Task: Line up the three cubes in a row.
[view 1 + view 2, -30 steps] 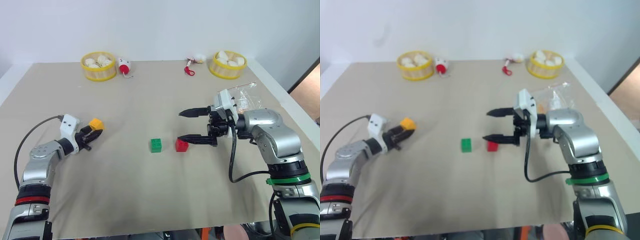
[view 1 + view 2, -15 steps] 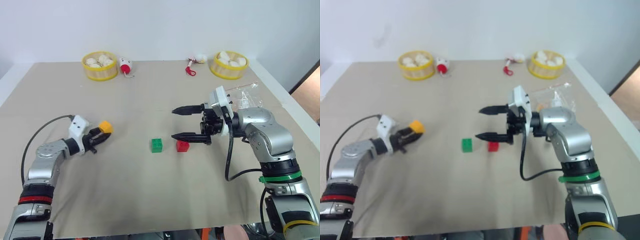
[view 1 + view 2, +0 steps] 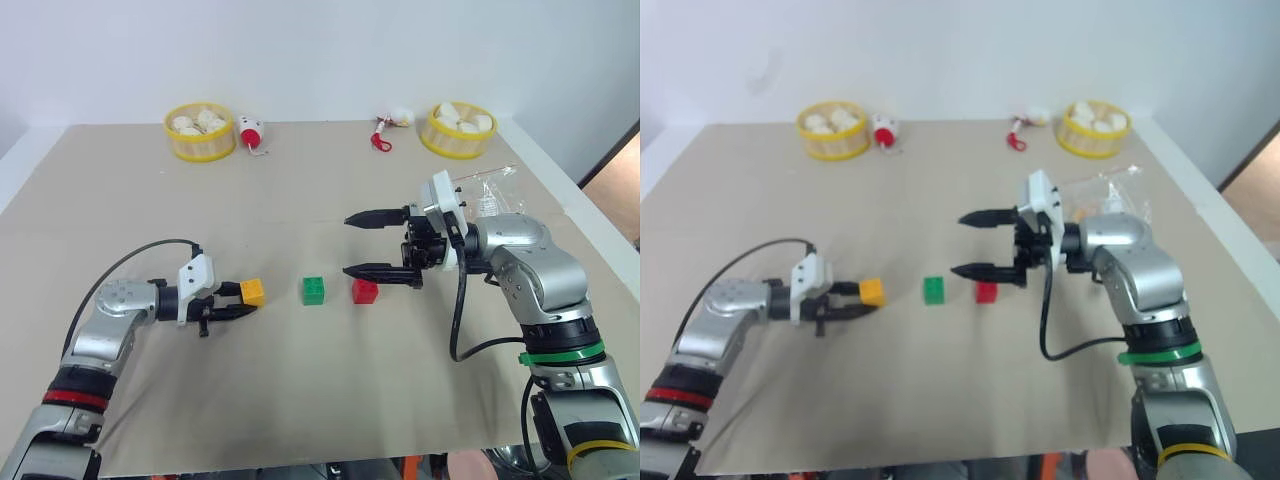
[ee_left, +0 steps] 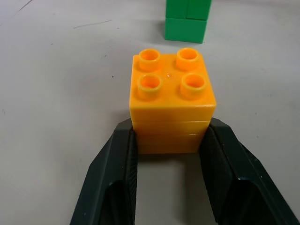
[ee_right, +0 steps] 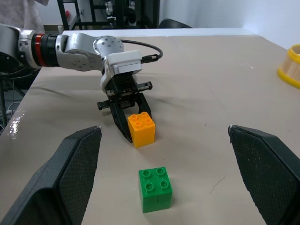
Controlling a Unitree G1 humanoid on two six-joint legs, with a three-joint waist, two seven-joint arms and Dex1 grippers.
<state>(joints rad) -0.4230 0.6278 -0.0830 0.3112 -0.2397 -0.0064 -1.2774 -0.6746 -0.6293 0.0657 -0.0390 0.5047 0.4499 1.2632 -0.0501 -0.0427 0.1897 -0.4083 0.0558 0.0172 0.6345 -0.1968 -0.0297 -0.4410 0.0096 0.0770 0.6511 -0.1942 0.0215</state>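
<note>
Left pincer [image 3: 240,302] is gripping the yellow-orange cube [image 3: 252,291] at counter [image 3: 300,400] level, near the green cube [image 3: 313,290] but apart from it. Green and red cube [image 3: 364,291] are already sitting side by side; only placing and releasing the yellow-orange one looks left. Right pincer [image 3: 372,244] is hanging wide open, empty, over the red cube.

Place: a robot test lab
Bench [image 3: 330,400]: covered in plain beige cloth, against a bare white wall [image 3: 320,50]
Background: black metal equipment racks [image 5: 108,11] behind the bench
</note>
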